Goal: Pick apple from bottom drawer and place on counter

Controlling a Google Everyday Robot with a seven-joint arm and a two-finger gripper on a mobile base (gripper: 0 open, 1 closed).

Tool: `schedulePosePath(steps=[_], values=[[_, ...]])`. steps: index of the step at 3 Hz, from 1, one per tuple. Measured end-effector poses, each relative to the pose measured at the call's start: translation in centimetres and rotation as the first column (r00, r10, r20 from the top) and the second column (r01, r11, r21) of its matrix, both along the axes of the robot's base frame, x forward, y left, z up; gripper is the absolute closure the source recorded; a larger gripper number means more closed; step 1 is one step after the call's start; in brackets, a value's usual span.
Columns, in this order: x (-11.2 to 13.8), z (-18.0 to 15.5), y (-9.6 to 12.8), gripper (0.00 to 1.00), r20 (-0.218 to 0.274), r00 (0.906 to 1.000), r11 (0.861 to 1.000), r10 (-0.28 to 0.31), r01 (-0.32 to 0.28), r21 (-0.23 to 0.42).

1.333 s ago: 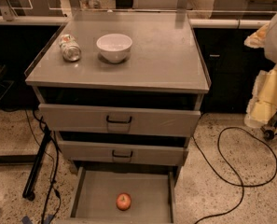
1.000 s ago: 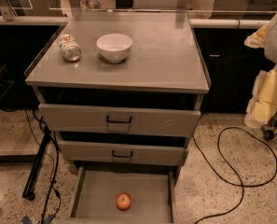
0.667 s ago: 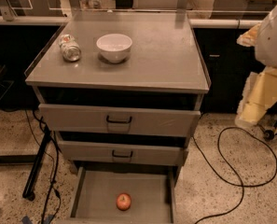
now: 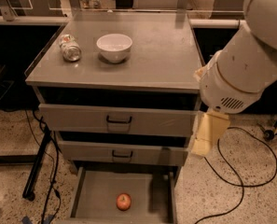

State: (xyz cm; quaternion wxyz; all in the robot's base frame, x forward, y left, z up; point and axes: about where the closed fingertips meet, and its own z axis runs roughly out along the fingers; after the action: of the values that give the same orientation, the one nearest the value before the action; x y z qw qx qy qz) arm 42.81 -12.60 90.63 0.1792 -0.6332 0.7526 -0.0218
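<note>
The apple (image 4: 123,201), small and red-orange, lies in the pulled-out bottom drawer (image 4: 93,195), near the middle of its grey floor. Above it, the two drawers with black handles are nearly closed. The counter (image 4: 166,55) is the cabinet's flat grey top. My white arm fills the right side of the camera view. The beige gripper (image 4: 209,134) hangs below it, beside the cabinet's right edge at the height of the upper drawers. It is well above and to the right of the apple and holds nothing that I can see.
A white bowl (image 4: 114,46) and a can (image 4: 70,48) lying on its side sit on the left half of the counter. Black cables (image 4: 240,176) loop over the speckled floor at the right. A black stand leg (image 4: 37,167) slants at the cabinet's left.
My arm has swung in from the right edge toward the cabinet and now looms much larger, with the gripper next to the drawers. The apple, bowl and can have not moved.
</note>
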Motion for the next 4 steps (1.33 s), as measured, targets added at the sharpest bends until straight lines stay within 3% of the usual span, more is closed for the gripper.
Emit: schedulePosePath(steps=[1,2,4], values=[[0.0,0.0,0.0,0.00,0.000,1.0000,1.000,0.000,0.000,0.000],[-1.4,-2.8,1.8,0.00,-0.032,0.9990,0.999,0.031,-0.030,0.019],[-4.1,-12.4,7.2,0.00,-0.104,0.9935,0.999,0.048,-0.047,0.015]])
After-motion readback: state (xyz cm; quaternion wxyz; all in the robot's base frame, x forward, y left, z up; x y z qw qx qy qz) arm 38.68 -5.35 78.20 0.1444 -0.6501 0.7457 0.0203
